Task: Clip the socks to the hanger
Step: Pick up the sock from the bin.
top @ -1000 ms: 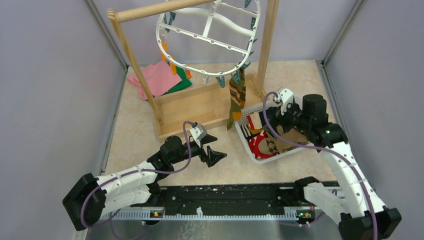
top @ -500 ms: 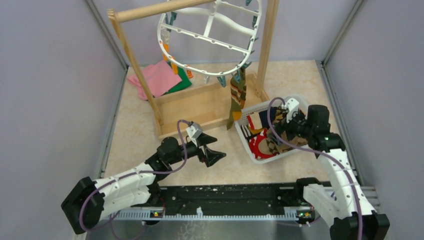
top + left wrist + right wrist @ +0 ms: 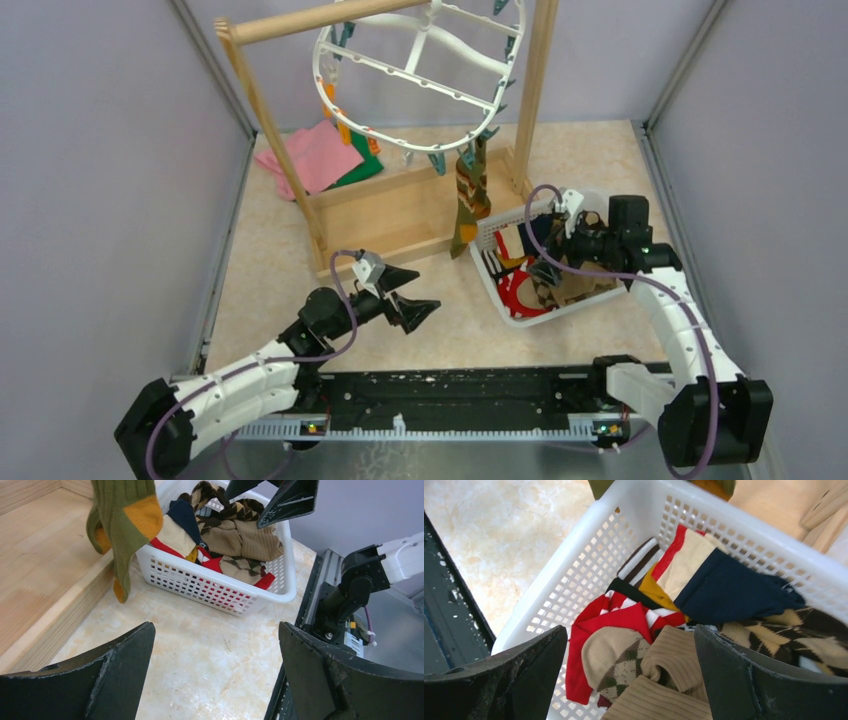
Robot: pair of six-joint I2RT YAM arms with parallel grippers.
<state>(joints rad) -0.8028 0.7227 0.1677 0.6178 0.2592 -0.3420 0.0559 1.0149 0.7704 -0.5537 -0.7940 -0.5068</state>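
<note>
The white oval hanger (image 3: 420,60) hangs from the wooden pole, with teal and orange clips around its rim. Two olive socks with orange stripes (image 3: 470,200) dangle from clips at its lower right; their orange-patched lower ends show in the left wrist view. Other socks lie piled in the white basket (image 3: 515,318): tan ribbed (image 3: 674,660), argyle (image 3: 624,670), red (image 3: 609,625) and navy (image 3: 734,592). My right gripper (image 3: 630,640) hovers open just above that pile, holding nothing. My left gripper (image 3: 425,290) is open and empty over the floor, left of the basket.
The wooden rack (image 3: 400,205) stands behind the basket on its flat base. Pink and green cloths (image 3: 320,155) lie at the back left. A black rail (image 3: 460,390) runs along the near edge. Grey walls close in both sides.
My right arm has swung down, bringing its open gripper low over the socks in the basket. My left arm has drawn back slightly toward the near left.
</note>
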